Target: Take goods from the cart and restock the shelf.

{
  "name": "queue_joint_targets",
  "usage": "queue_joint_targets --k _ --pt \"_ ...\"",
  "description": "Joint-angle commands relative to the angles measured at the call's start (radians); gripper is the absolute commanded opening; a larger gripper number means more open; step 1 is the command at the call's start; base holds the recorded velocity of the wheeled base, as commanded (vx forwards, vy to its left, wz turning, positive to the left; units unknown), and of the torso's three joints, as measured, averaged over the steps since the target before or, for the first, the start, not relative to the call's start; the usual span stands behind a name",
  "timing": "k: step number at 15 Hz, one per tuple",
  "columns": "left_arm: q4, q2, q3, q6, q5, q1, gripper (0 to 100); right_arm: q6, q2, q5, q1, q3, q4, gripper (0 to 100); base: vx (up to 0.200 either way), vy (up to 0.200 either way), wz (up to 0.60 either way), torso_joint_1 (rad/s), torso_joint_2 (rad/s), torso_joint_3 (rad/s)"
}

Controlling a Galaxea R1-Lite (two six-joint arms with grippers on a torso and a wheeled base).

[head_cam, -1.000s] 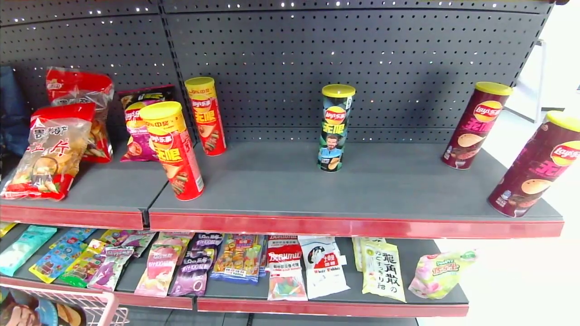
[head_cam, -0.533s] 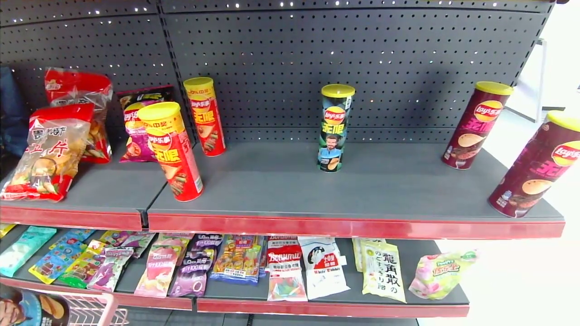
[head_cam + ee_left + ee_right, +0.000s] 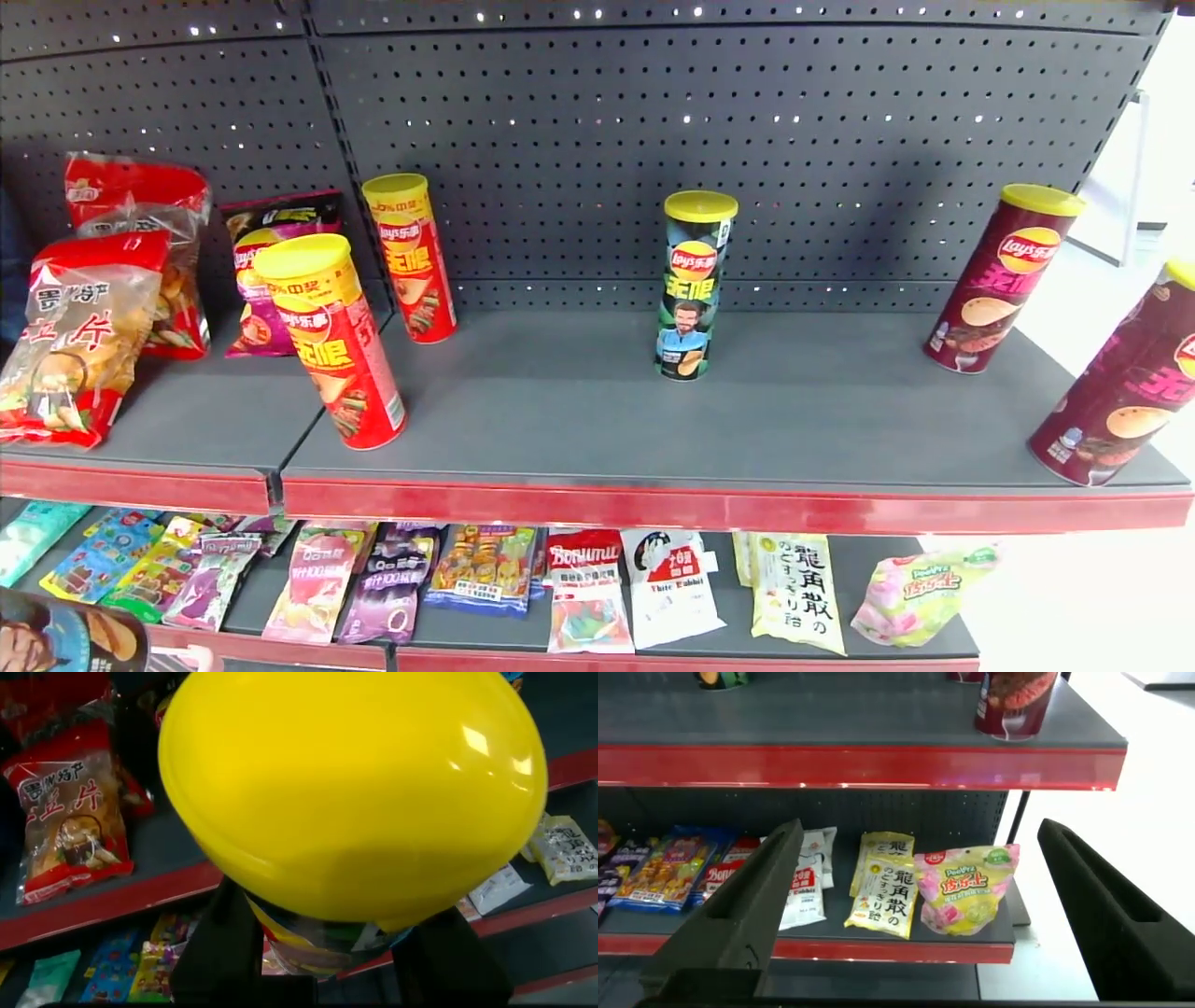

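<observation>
Held can (image 3: 318, 945) – yellow plastic lid (image 3: 353, 793), smooth and glossy, round, facing the left wrist camera. The body below it is a printed cylinder, dark with yellow bands. In the head view the same can (image 3: 65, 639) sits at the near left corner, low, in front of the lower shelf (image 3: 920, 569); its print shows a figure.

Left pincer (image 3: 336, 947) – dark fingers (image 3: 220, 952) clamped on either side of the can's body.

Right pincer (image 3: 920, 831) – fingers wide apart with nothing between them, low and in front of the right end of the lower shelf.

Upper shelf (image 3: 728, 509) – flat dark grey board with a glossy red front lip and a perforated metal pegboard (image 3: 747, 140) behind. Standing on it:
- two red cans (image 3: 331, 341) at left, one near, one far
- a green can (image 3: 691, 285) in the centre, toward the back
- two maroon cans (image 3: 999, 275) at right, one at the near right corner

All have yellow lids. Crinkly snack bags (image 3: 70, 350) lean at the far left. The board between the cans is bare.

Flat foil packets (image 3: 588, 588) lie in a row on the lower shelf.
</observation>
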State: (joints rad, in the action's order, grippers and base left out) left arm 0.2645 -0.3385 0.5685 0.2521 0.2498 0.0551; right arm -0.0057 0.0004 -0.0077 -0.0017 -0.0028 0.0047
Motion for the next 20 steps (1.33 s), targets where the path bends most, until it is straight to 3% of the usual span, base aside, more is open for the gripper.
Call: queue_joint_targets --k 1,8,12,13,14,15,16,18,19,20 --pt "0.001 -0.005 -0.001 -0.001 0.009 0.000 0 0.000 0.000 0.000 0.002 0.000 0.000 100 0.000 0.000 0.00 0.124 -0.35 -0.188" --pt "0.001 0.029 -0.030 0.003 0.022 0.000 0 0.000 0.000 0.000 0.000 0.000 0.000 100 0.000 0.000 0.00 0.156 -0.36 -0.201" --pt "0.016 0.107 -0.045 -0.007 -0.001 0.002 0 -0.016 0.020 0.006 0.011 -0.002 0.001 100 0.000 0.000 0.00 0.058 -0.13 -0.071" --pt "0.052 0.134 -0.039 -0.022 0.031 -0.006 0 -0.043 0.020 0.072 0.009 -0.026 -0.003 100 0.000 0.000 0.00 0.000 0.00 0.000" --pt "0.091 0.145 -0.027 -0.076 0.083 -0.012 0 -0.016 0.159 0.143 0.012 -0.206 0.006 100 0.000 0.000 0.00 0.000 0.00 0.000" --pt "0.102 0.133 -0.019 -0.139 0.097 -0.011 0 0.078 0.343 0.155 0.017 -0.385 0.006 100 0.000 0.000 0.00 0.000 0.00 0.000" --pt "0.098 0.098 -0.019 -0.180 0.094 -0.011 0 0.116 0.440 0.184 0.031 -0.482 0.009 100 0.000 0.000 0.00 0.000 0.00 0.000" --pt "0.052 0.015 -0.022 -0.183 0.075 -0.009 0 -0.063 0.530 0.321 0.078 -0.457 0.009 100 0.000 0.000 0.00 0.000 0.00 0.000" --pt "0.038 -0.016 -0.022 -0.183 0.074 -0.009 0 -0.080 0.581 0.351 0.108 -0.457 0.006 100 0.000 0.000 0.00 0.000 0.00 0.000" --pt "0.038 -0.033 -0.025 -0.183 0.072 -0.009 0 -0.105 0.684 0.405 0.197 -0.479 0.000 100 0.000 0.000 0.00 0.000 0.00 0.000"
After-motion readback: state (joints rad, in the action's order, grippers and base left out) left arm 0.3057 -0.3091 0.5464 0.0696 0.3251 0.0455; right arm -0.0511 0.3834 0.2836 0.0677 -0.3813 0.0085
